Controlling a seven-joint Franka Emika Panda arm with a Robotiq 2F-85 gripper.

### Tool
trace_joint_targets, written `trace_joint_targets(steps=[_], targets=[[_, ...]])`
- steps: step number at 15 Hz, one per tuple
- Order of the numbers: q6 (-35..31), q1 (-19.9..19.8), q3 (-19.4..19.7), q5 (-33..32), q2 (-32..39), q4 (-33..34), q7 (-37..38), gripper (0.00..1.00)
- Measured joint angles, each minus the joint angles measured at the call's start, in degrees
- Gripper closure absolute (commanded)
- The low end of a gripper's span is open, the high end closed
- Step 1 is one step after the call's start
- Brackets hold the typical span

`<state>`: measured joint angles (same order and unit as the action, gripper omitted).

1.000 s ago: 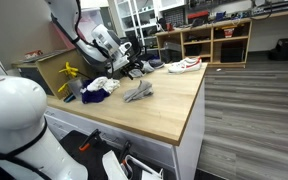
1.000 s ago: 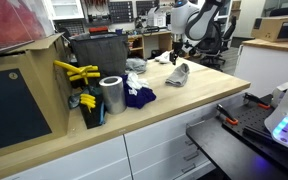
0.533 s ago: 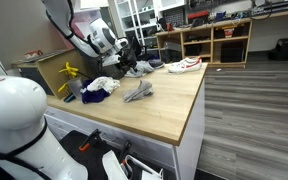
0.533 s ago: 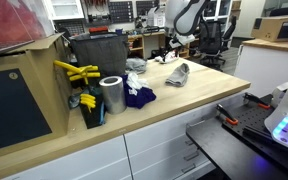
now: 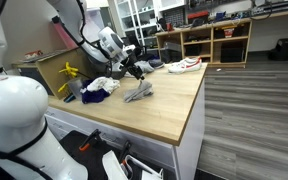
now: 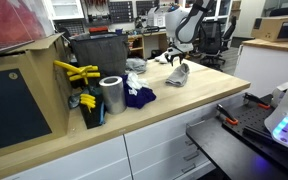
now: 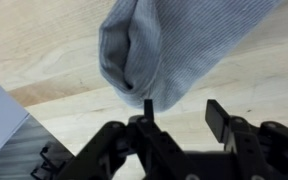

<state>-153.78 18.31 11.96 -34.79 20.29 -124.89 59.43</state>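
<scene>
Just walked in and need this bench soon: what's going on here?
A robot arm's claw is above a grey sock lying on the wooden table. Its jaws stand apart at the sock's open end, both fingertips still above the fabric; nothing is gripped yet. A pile of cloths lies nearby.

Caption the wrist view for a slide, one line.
Wrist view: the gripper, jaws apart, at the lower edge of a grey ribbed sock lying on a wooden tabletop.
</scene>
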Motion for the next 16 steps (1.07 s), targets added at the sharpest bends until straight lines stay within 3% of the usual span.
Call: trace_joint_targets(steps=[4,11,16], targets=[[4.91,0.05,-0.16,-1.20,0.39,0.58,6.97,1.00],[15.37,-0.61,-3.58,0.16,0.11,0.95,10.14,1.00],[19.54,-0.72,-3.70,-8.09,0.58,0.94,17.12,1.00]])
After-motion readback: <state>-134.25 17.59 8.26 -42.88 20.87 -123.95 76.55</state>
